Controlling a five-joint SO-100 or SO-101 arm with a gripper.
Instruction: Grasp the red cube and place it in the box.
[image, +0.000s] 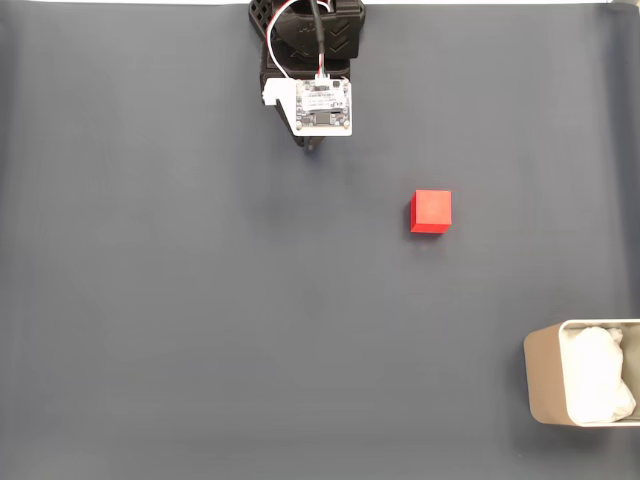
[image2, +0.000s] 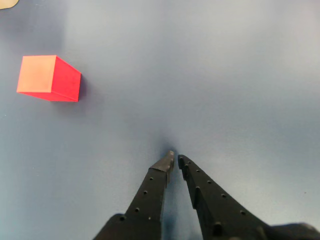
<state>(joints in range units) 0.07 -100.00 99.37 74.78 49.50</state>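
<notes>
The red cube (image: 431, 212) rests on the dark grey mat right of centre in the fixed view. In the wrist view the cube (image2: 49, 78) lies at the upper left, well away from my gripper (image2: 176, 159), whose black fingers meet at the tips with nothing between them. From above, the gripper (image: 313, 146) pokes out beneath the white board on the arm near the top edge, left of and above the cube. The beige box (image: 543, 373) with white lining sits at the bottom right corner, partly cut off by the frame.
A grey mat (image: 200, 300) covers the whole table. The arm's black wrist is at the top middle. A pale corner of the box (image2: 7, 3) shows at the top left of the wrist view.
</notes>
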